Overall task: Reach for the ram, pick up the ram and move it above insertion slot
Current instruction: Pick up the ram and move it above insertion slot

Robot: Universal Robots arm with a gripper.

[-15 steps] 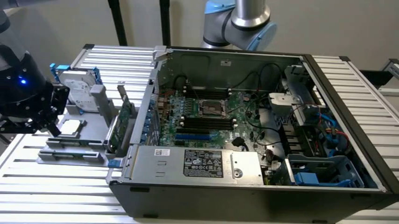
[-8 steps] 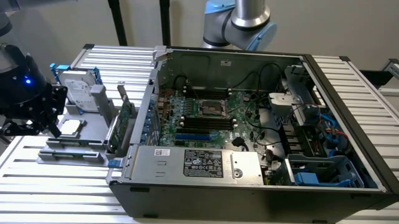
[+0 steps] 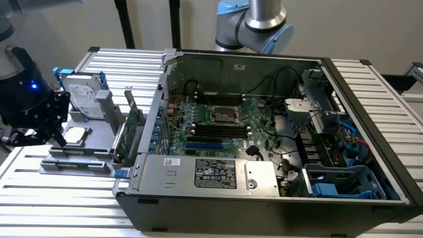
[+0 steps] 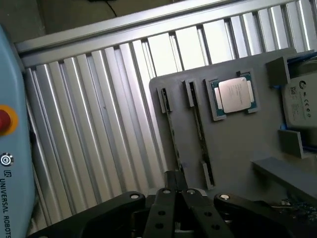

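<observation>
- Reach under way: my claw [image 3: 41, 141] hangs over the outer edge of the gray holder [image 4: 233, 144] on the slatted bench [image 4: 99, 124], touching nothing that I can make out.
- By the wrist view the claw looks clenched, with nothing in it.
- Ram [image 4: 172, 131], seen edge-on as a thin dark strip, stands in a narrow slot of the holder and is not yet grasped. A second such strip [image 4: 199, 134] stands between it and the CPU [image 4: 234, 94], which is also seated in the holder.
- Insertion slots [image 3: 215, 130] sit on the board inside the open computer case [image 3: 264, 208], which stands just beside the holder.
- As I judge it, pickup and carry are both undone. The grasp calls for a released claw, set across the ram's thin edge and lowered squarely, clear of the neighbouring strip and the holder's end clips.
</observation>
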